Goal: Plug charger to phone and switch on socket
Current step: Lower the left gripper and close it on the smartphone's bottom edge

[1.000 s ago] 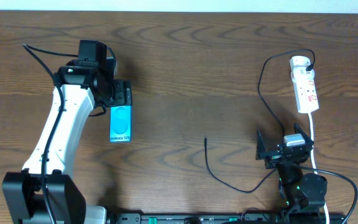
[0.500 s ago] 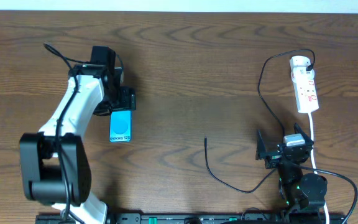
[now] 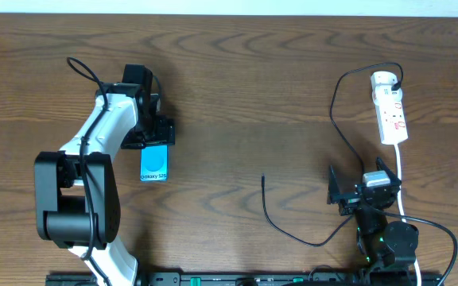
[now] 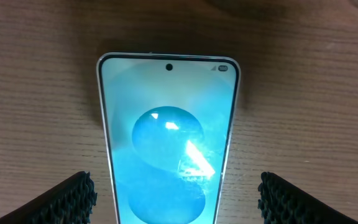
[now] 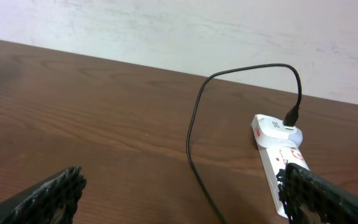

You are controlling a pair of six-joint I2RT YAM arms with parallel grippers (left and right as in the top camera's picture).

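Observation:
The phone [image 3: 154, 165] lies flat at the table's left with its cyan screen up; it also fills the left wrist view [image 4: 168, 137]. My left gripper [image 3: 156, 137] hovers over the phone's far end, open, its fingers [image 4: 73, 198] standing apart on either side of the phone [image 4: 174, 186] without touching it. The socket [image 3: 390, 110] lies at the far right, with the charger's white adapter [image 3: 397, 79] in its far end. The charger cable [image 3: 334, 111] loops down past my right gripper [image 3: 360, 187], and its free tip [image 3: 263, 179] rests mid-table. My right gripper [image 5: 182, 190] is open and empty, and its view shows the socket [image 5: 277, 152] and the cable [image 5: 194, 124].
The socket's thick white cord [image 3: 401, 171] runs down toward the right arm's base. A pale wall [image 5: 179, 31] stands behind the table's far edge. Bare wood lies between the phone and the cable tip.
The left arm has folded and swung right, its elbow moving away from the front edge, while its gripper stays over the phone's far end. Phone, cable and right arm have not moved.

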